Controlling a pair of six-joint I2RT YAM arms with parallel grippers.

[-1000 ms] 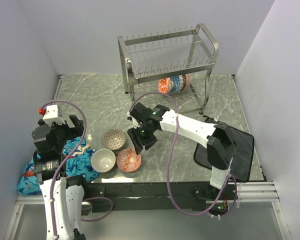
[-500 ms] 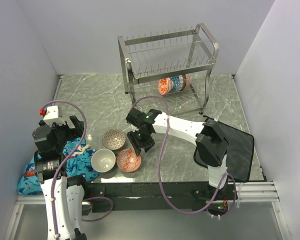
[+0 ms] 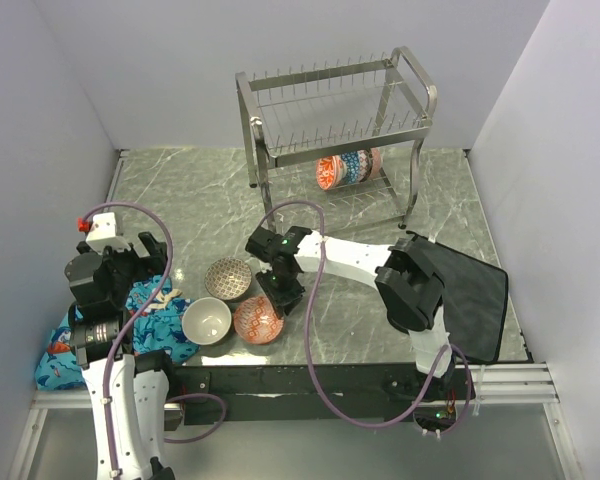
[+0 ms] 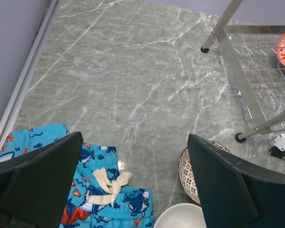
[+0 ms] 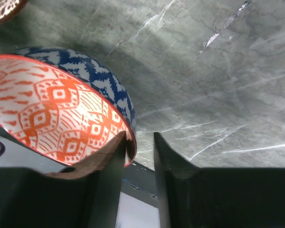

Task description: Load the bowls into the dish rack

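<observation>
A red-orange patterned bowl [image 3: 255, 321] with a blue outside [image 5: 52, 109] sits near the table's front edge. My right gripper [image 3: 283, 297] [image 5: 140, 140] is open and straddles its right rim: one finger is inside the bowl, the other outside with a gap showing. To its left are a cream-white bowl [image 3: 207, 320] [image 4: 190, 219] and a brown-grey patterned bowl [image 3: 228, 278] [image 4: 184, 173]. The dish rack [image 3: 335, 130] [image 4: 247, 85] stands at the back with three bowls [image 3: 348, 168] on edge in its lower tier. My left gripper [image 3: 120, 272] [image 4: 135, 142] hangs open at the left, holding nothing.
Blue printed shorts [image 3: 145, 325] [image 4: 99, 190] lie bunched at the front left under the left arm. A black mat [image 3: 485, 300] lies at the right edge. Walls close in on the left, back and right.
My right gripper has come down over the red-orange bowl's rim. The left arm and the bowls have not moved.
</observation>
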